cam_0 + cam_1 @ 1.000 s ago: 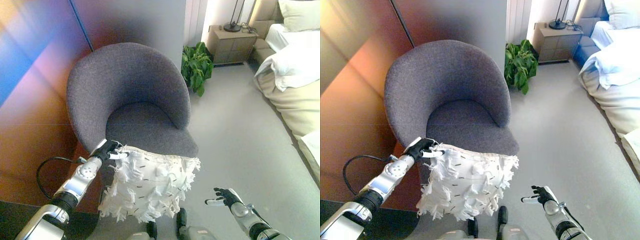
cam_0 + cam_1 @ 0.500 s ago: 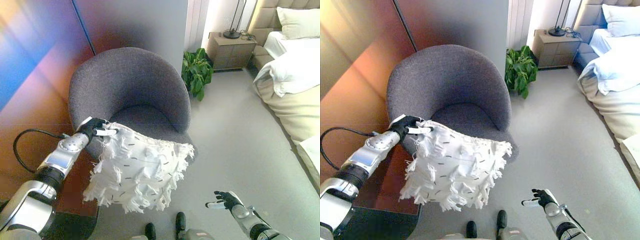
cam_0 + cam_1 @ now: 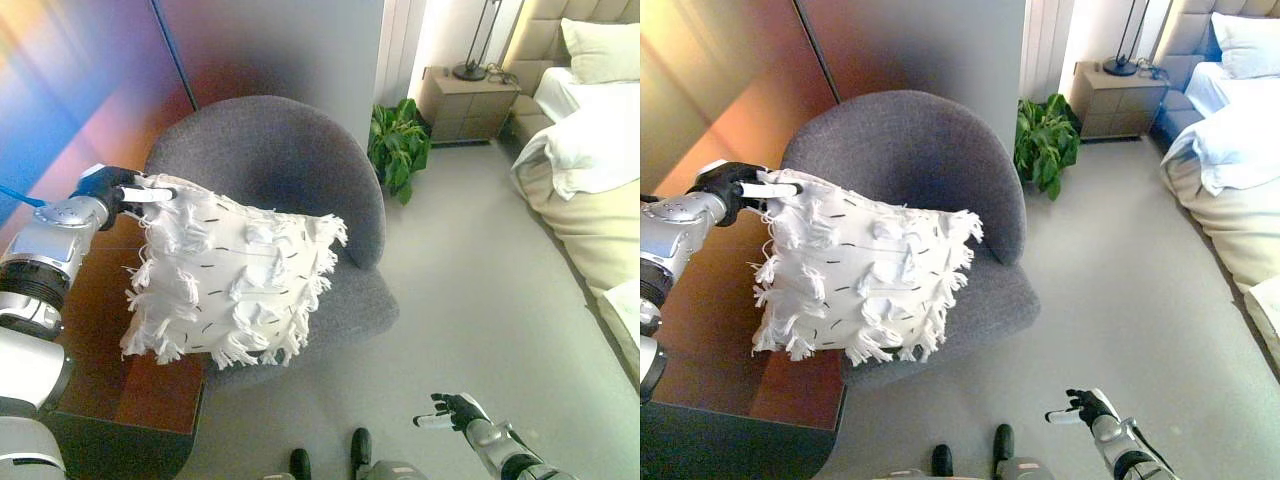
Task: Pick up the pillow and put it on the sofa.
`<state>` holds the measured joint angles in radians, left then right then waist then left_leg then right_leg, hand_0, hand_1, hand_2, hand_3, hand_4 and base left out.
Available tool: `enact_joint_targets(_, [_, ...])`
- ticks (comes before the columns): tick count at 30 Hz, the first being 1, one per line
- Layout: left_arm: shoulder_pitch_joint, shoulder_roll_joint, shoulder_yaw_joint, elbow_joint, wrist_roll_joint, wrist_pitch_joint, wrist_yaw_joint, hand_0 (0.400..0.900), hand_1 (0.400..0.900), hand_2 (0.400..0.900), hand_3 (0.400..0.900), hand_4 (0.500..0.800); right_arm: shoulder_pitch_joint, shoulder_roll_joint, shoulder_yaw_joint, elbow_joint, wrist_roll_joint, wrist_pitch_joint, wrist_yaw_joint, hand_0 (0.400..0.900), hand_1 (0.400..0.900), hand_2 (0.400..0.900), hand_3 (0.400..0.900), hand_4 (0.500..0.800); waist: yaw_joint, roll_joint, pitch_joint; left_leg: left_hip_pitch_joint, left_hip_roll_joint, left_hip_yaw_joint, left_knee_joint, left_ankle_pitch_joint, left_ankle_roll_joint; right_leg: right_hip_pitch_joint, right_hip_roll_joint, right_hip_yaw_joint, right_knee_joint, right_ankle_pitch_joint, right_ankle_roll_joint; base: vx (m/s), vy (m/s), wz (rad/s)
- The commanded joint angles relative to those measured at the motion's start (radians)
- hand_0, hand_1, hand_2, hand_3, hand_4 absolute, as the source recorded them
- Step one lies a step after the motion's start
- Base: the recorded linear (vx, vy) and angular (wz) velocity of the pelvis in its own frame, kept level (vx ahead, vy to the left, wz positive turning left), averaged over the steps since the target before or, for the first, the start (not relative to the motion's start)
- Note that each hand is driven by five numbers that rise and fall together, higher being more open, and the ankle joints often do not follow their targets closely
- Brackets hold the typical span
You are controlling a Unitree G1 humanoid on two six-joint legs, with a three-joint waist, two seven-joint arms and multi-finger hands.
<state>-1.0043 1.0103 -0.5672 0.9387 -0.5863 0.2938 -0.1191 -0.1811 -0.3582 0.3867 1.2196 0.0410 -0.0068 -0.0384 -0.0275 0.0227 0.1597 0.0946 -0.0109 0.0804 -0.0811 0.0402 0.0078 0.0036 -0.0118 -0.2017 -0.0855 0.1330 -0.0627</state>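
Note:
A white fringed pillow [image 3: 230, 275] with small dark dashes hangs in the air in front of the grey tub armchair [image 3: 290, 160], covering much of its seat. My left hand [image 3: 112, 186] pinches the pillow's upper left corner, level with the chair's left rim. The same hand [image 3: 732, 185] and pillow [image 3: 860, 270] show in the right eye view. My right hand [image 3: 452, 411] is low at the bottom right above the grey floor, fingers relaxed and holding nothing.
A glossy wall [image 3: 70, 110] stands close on the left. A potted plant [image 3: 398, 140] and a nightstand with a lamp [image 3: 470, 100] stand behind the chair. A bed with white bedding [image 3: 590, 150] fills the right side. Bare grey floor lies between chair and bed.
My left hand has lifted the pillow up and to the left, from below the chair's front edge to level with its backrest rim. The right hand stays low at the bottom right.

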Motion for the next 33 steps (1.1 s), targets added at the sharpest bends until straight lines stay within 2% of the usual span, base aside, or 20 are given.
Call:
enact_joint_targets(1, [-0.252,0.098,0.008,0.102,-0.010,-0.029,0.060,0.400,0.400,0.400,0.400,0.500,0.039,-0.060,0.026,0.051,-0.014,-0.023,-0.033,0.900,0.900,0.900,0.900,0.800,-0.008,0.055,-0.154,-0.022,0.031,0.015,0.013,-0.031,-0.045,0.058,-0.094,0.045,0.057,-0.121,0.185,0.07,0.019,-0.01])
enact_joint_targets(2, [-0.247,0.089,0.016,0.116,-0.008,-0.026,0.062,0.629,0.629,0.629,0.629,0.638,0.042,-0.061,0.028,0.046,-0.016,-0.023,-0.035,0.900,0.900,0.900,0.900,0.800,-0.013,0.054,-0.150,-0.025,0.030,0.016,0.012,-0.032,-0.045,0.053,-0.094,0.046,0.058,-0.121,0.186,0.07,0.020,-0.01])
enact_joint_targets(3, [-0.245,0.082,0.020,0.118,0.001,-0.022,0.060,0.900,0.900,0.900,0.900,0.800,0.045,-0.062,0.029,0.043,-0.017,-0.023,-0.035,0.900,0.900,0.900,0.900,0.800,-0.016,0.054,-0.147,-0.026,0.030,0.018,0.011,-0.033,-0.045,0.048,-0.094,0.048,0.060,-0.122,0.186,0.06,0.021,-0.01])
enact_joint_targets(6, [-0.239,0.057,0.027,0.131,0.033,-0.017,0.083,0.900,0.900,0.900,0.900,0.800,0.047,-0.062,0.038,0.040,-0.015,-0.031,-0.041,0.900,0.900,0.900,0.900,0.800,-0.024,0.052,-0.135,-0.034,0.026,0.020,0.008,-0.036,-0.042,0.035,-0.095,0.053,0.063,-0.122,0.187,0.04,0.022,-0.02])
enact_joint_targets(9, [-0.235,0.047,0.037,0.135,0.050,-0.029,0.095,0.900,0.900,0.900,0.900,0.800,0.053,-0.067,0.041,0.031,-0.011,-0.044,-0.046,0.900,0.900,0.900,0.900,0.800,-0.031,0.052,-0.124,-0.042,0.025,0.024,0.006,-0.036,-0.041,0.022,-0.095,0.059,0.065,-0.122,0.186,0.01,0.009,-0.01])
enact_joint_targets(11, [-0.237,0.037,0.039,0.127,0.050,-0.038,0.124,0.900,0.900,0.900,0.900,0.800,0.051,-0.071,0.044,0.026,-0.005,-0.047,-0.046,0.900,0.900,0.900,0.900,0.800,-0.033,0.052,-0.115,-0.048,0.024,0.024,0.005,-0.036,-0.040,0.014,-0.095,0.062,0.067,-0.123,0.186,0.00,0.000,0.00])
enact_joint_targets(22, [-0.260,0.029,0.026,0.132,0.087,-0.056,0.178,0.900,0.900,0.900,0.900,0.800,0.049,-0.069,0.055,0.021,0.011,-0.052,-0.046,0.900,0.900,0.900,0.900,0.800,-0.039,0.056,-0.106,-0.038,0.019,0.026,0.006,-0.046,-0.037,0.021,-0.098,0.073,0.074,-0.132,0.186,0.02,0.004,0.00])
enact_joint_targets(25, [-0.267,0.034,0.020,0.131,0.067,-0.087,0.178,0.900,0.900,0.900,0.900,0.800,0.054,-0.068,0.057,0.022,0.009,-0.056,-0.045,0.900,0.900,0.900,0.900,0.800,-0.040,0.059,-0.107,-0.033,0.018,0.027,0.006,-0.047,-0.036,0.025,-0.100,0.073,0.075,-0.133,0.186,0.02,0.007,0.01])
enact_joint_targets(28, [-0.266,0.033,0.024,0.109,0.026,-0.086,0.192,0.900,0.900,0.900,0.900,0.800,0.057,-0.063,0.057,0.025,0.008,-0.058,-0.046,0.900,0.900,0.900,0.900,0.800,-0.037,0.060,-0.107,-0.029,0.016,0.023,0.005,-0.048,-0.036,0.031,-0.101,0.073,0.073,-0.134,0.186,0.00,0.000,0.00])
enact_joint_targets(29, [-0.260,0.030,0.032,0.096,0.003,-0.073,0.201,0.900,0.900,0.900,0.900,0.800,0.059,-0.060,0.057,0.027,0.007,-0.058,-0.048,0.900,0.900,0.900,0.900,0.800,-0.035,0.060,-0.108,-0.027,0.015,0.021,0.004,-0.049,-0.036,0.033,-0.101,0.072,0.073,-0.134,0.186,0.00,0.000,0.00])
enact_joint_targets(31, [-0.250,0.028,0.039,0.085,-0.002,-0.081,0.178,0.900,0.900,0.900,0.900,0.800,0.059,-0.058,0.056,0.031,0.004,-0.063,-0.046,0.900,0.900,0.900,0.900,0.800,-0.033,0.061,-0.111,-0.024,0.016,0.020,0.004,-0.049,-0.036,0.037,-0.101,0.069,0.070,-0.134,0.186,0.00,0.000,0.00])
enact_joint_targets(33, [-0.236,0.023,0.050,0.060,-0.071,-0.079,0.168,0.900,0.900,0.900,0.900,0.800,0.057,-0.057,0.053,0.030,0.005,-0.062,-0.045,0.900,0.900,0.900,0.900,0.800,-0.029,0.059,-0.114,-0.023,0.016,0.019,0.003,-0.048,-0.037,0.040,-0.100,0.066,0.068,-0.134,0.187,0.00,0.000,0.00])
